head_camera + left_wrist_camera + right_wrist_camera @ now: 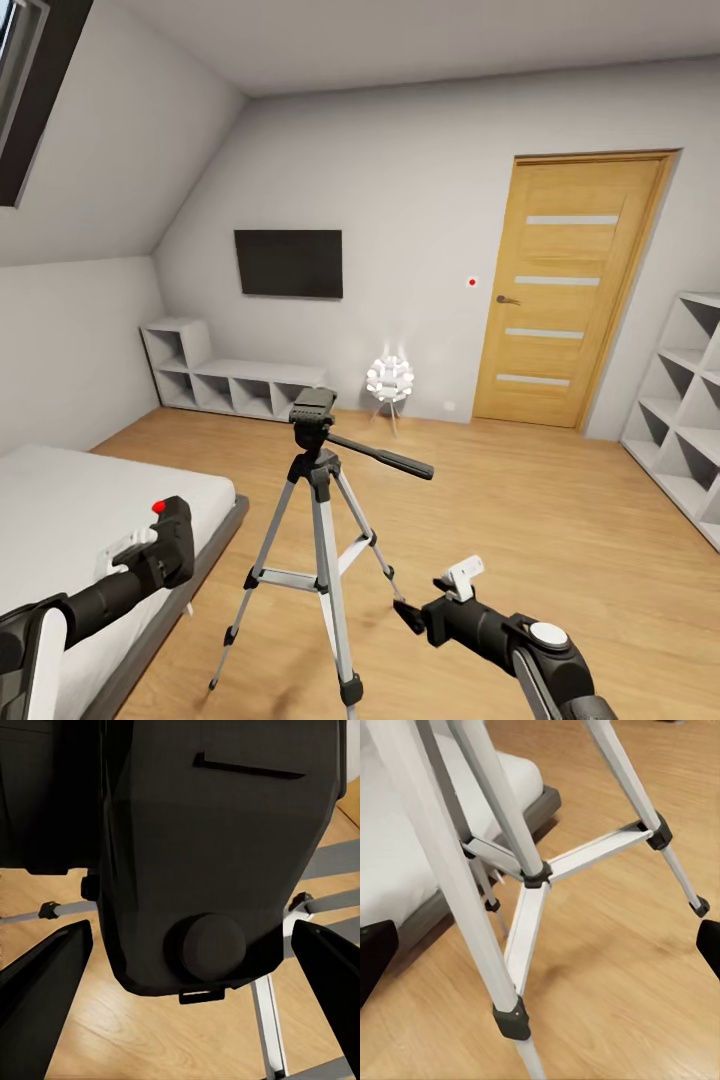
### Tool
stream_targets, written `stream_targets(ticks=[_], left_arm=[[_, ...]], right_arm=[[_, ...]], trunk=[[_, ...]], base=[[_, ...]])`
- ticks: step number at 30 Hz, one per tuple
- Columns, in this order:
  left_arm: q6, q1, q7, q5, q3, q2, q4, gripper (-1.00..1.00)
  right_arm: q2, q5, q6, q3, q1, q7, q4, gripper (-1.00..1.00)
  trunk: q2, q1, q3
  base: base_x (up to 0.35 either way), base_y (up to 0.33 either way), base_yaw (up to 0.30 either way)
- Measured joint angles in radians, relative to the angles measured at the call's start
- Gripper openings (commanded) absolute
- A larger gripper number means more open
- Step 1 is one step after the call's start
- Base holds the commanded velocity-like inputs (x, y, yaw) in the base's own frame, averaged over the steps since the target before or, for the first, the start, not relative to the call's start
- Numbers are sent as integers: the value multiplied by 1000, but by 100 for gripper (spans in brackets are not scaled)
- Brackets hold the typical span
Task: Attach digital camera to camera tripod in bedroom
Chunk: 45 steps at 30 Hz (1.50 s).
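Observation:
The camera tripod [322, 520] stands on the wood floor in the middle of the head view, silver legs spread, black head [312, 408] on top and its pan handle [385, 459] pointing right. My left gripper [160, 560] is shut on the digital camera [175, 535], held above the bed's edge left of the tripod, red button [158, 507] up. In the left wrist view the camera [217, 855] sits between the fingers [45, 979]. My right gripper [412, 614] is open, low beside the tripod's right leg, and its wrist view looks at the tripod's legs [502, 832] and braces.
A grey bed [70, 510] lies at the left. Against the far wall are a low white shelf [235, 385], a black TV [288, 262], a round lamp [389, 379] and an oak door [565, 290]. A white cube shelf [690, 400] lines the right wall.

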<state>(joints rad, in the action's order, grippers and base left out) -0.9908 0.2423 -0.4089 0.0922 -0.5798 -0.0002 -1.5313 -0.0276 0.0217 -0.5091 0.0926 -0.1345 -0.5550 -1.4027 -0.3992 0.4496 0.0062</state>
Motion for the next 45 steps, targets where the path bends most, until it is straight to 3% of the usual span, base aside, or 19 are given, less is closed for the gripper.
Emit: stream_targets(ticks=[10,16,20,35,45], left_arm=[[19,0,2,3,1,-1,12,-100],[24,3,2,3,2,2,46,-100],[26,7,2,4,2,1,67,-100],[30,9,-1,4,2,3,76,-100],[30,9,-4,4,3,3,76,-100]], right_arm=[[12,-1,-86,16,-22,-59,-16,100],[71,-8,-129,52,-61,-61,-13,100],[96,-12,-136,63,-89,-60,10,100],[114,-14,-132,122,-107,-33,64,100],[123,-13,-129,132,-109,-22,107,100]], trunk=[[0,0,0],[0,0,0],[0,0,0],[0,0,0],[0,0,0]], base=[[0,0,0],[0,0,0],[0,0,0],[56,40,0],[13,10,0]])
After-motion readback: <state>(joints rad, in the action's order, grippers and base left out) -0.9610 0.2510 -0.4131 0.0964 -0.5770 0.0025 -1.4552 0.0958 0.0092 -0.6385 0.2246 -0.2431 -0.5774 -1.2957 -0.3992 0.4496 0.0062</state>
